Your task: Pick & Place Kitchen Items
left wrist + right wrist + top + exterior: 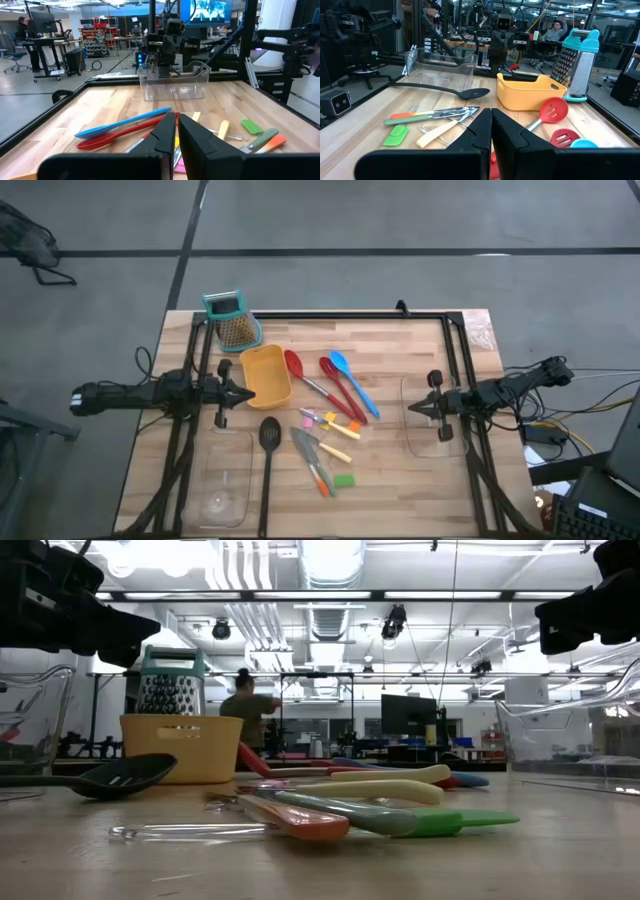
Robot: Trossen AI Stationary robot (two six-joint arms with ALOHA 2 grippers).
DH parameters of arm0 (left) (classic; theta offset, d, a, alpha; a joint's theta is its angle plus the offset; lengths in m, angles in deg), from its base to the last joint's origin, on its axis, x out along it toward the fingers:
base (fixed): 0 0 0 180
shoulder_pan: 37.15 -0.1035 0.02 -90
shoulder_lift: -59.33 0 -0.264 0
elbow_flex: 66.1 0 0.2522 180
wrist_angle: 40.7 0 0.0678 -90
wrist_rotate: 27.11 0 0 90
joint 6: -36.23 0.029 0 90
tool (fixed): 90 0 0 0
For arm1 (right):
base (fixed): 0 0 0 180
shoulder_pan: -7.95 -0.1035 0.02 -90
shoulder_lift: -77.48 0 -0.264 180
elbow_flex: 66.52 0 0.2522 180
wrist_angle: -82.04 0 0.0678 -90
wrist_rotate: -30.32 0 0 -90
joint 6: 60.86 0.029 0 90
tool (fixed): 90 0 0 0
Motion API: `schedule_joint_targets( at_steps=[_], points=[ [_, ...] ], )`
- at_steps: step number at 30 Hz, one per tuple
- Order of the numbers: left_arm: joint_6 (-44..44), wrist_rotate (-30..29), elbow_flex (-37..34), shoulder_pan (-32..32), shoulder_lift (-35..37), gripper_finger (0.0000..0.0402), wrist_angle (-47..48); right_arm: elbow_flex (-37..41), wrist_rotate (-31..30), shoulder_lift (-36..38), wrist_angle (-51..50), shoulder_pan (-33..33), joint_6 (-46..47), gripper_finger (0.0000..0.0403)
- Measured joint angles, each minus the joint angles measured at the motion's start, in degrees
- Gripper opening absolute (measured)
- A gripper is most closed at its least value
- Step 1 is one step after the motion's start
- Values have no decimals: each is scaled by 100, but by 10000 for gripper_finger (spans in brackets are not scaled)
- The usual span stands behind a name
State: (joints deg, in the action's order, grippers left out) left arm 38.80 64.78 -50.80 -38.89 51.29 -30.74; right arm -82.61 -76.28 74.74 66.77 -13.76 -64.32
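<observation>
flanking the loose utensils [325, 420] mid-table, left tool [248, 393] and right tool [410, 409], both pinched together, near opposite edges

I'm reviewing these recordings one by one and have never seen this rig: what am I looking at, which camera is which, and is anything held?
Two dark robot arms work at a wooden table. One picture looks straight down, one sits at tabletop level, and one rides on each wrist. The left gripper waits at the left edge, the right gripper at the right; both have jaws shut and hold nothing. Between them lie loose utensils: red spoons, a blue spoon, a black slotted spoon, small coloured tools. A yellow tray, a grater and clear trays also stand there.
</observation>
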Motion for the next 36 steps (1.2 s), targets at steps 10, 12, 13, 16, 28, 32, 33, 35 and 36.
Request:
schedule_joint_targets(
  at_steps=[10, 12, 13, 16, 28, 32, 33, 35, 36],
  points=[
    [-2, -2, -2, 0, 0, 28, 2, 0, 1, 1, 1, 1, 0, 9],
    [-1, -2, -1, 4, 1, 28, 2, 0, 0, 2, 1, 0, -2, 9],
    [-1, -1, 0, 4, 0, 28, 1, 0, 0, 0, 2, 0, -20, 8],
    [0, -1, -1, 4, 2, 28, 2, 0, 0, 2, 4, 2, -23, 9],
    [-2, -2, -2, 2, 1, 28, 1, 83, 72, -132, 1442, 0, 262, 9],
    [0, -1, -1, 2, 0, 28, 1, 90, 179, -416, 2440, 2, 614, 9],
    [-2, 0, 0, 2, 0, 28, 0, 90, 189, -536, 2783, 2, 808, 9],
    [-1, -2, -1, 2, 1, 28, 1, 90, 201, -817, 3368, 2, 1335, 9],
    [0, -1, 0, 2, 2, 28, 2, 89, 201, -989, 3561, 2, 1542, 9]
  ],
)
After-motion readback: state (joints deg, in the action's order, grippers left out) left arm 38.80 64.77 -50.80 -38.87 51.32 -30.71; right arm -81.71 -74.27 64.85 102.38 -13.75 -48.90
